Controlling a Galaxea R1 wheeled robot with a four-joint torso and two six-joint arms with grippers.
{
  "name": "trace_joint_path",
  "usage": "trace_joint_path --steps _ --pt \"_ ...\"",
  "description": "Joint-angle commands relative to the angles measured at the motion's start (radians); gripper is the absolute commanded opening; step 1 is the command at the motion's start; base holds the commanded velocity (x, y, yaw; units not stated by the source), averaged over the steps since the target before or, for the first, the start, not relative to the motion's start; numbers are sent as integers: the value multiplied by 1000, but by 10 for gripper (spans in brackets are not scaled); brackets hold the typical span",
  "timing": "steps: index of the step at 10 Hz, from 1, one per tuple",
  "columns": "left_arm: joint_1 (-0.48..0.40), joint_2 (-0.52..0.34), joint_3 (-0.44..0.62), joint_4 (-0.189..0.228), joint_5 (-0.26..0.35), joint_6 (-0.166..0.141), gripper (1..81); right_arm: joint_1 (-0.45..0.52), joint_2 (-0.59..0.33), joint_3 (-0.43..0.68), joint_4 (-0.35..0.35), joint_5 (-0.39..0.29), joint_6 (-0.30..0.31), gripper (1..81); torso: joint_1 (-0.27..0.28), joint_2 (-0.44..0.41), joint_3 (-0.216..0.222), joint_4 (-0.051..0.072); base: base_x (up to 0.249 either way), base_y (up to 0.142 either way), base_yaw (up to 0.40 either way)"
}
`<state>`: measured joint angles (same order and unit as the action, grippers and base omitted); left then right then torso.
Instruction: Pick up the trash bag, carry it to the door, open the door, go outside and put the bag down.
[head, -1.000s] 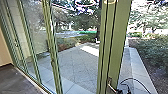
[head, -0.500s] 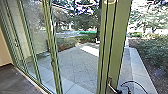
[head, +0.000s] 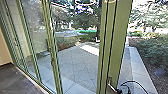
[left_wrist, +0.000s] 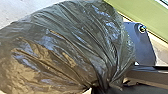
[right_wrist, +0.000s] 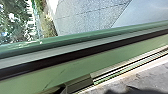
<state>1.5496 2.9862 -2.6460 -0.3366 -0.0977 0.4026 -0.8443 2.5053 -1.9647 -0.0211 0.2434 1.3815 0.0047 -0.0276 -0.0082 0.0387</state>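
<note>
Evidently the trash bag (left_wrist: 62, 45) is at the left gripper (left_wrist: 96, 88), which looks closed on its bunched neck (left_wrist: 107, 78), with the bulky part spreading away from that grip. Upright beside the right gripper (head: 120, 90), and seemingly very near it, runs the green door frame (head: 117, 45), so I judge the right arm the handier one for working there; whether that gripper is open or closed, I can't tell.
</note>
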Motion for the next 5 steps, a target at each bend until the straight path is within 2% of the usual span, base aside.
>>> trace_joint_path --steps 1,2,3,5 --pt "-44 -1 1 -1 61 2 10 -56 13 23 3 -401 16 811 0 0 -45 0 0 0 0" --pt "-41 -1 1 -1 61 2 10 -45 8 29 6 -401 16 811 0 0 -63 0 0 0 0" --pt "-39 -2 1 -1 61 2 10 -31 2 34 9 -401 17 811 0 0 -35 0 0 0 0" --pt "-36 -7 1 -2 61 2 10 15 -30 53 33 -403 16 811 0 0 -45 0 0 0 0"
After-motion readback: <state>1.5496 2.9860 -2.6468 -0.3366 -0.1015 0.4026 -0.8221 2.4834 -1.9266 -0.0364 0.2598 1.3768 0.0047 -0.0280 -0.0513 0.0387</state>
